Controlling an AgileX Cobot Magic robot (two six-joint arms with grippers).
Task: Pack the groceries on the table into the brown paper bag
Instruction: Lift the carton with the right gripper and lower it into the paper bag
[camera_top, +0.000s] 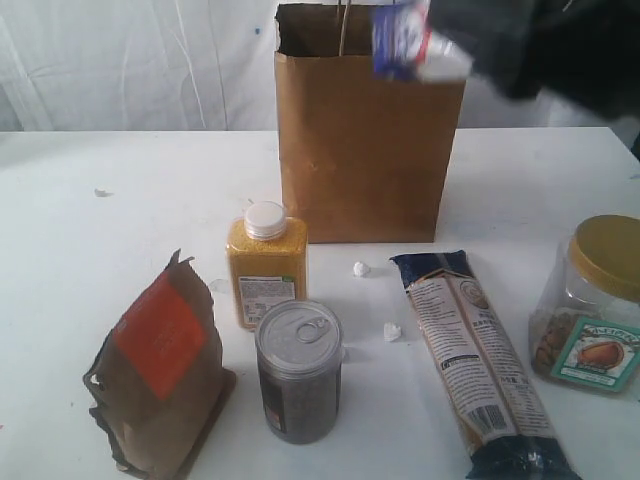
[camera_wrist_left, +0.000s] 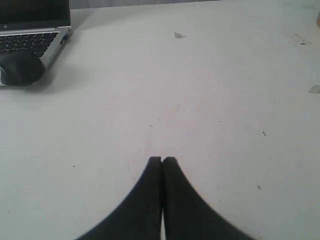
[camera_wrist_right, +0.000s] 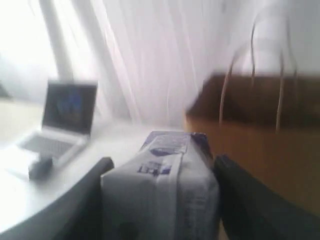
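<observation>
**A:** While the right gripper is clamping the small white carton by its two sides, where are we holding it?

**B:** We are holding it in front of the open mouth of the brown paper bag, toward the right side in the exterior view. We are judging that height enough to clear the rim and the thin handles.

**A:** And the left gripper?

**B:** It is hanging over bare table, jaws pressed together, gripping nothing. We are supposing it parked clear of the bag. The yellow-grain bottle, silver pull-tab can, long pasta packet, gold-lidded clear jar and orange-labelled brown pouch are waiting before the bag, unpacked.
</observation>
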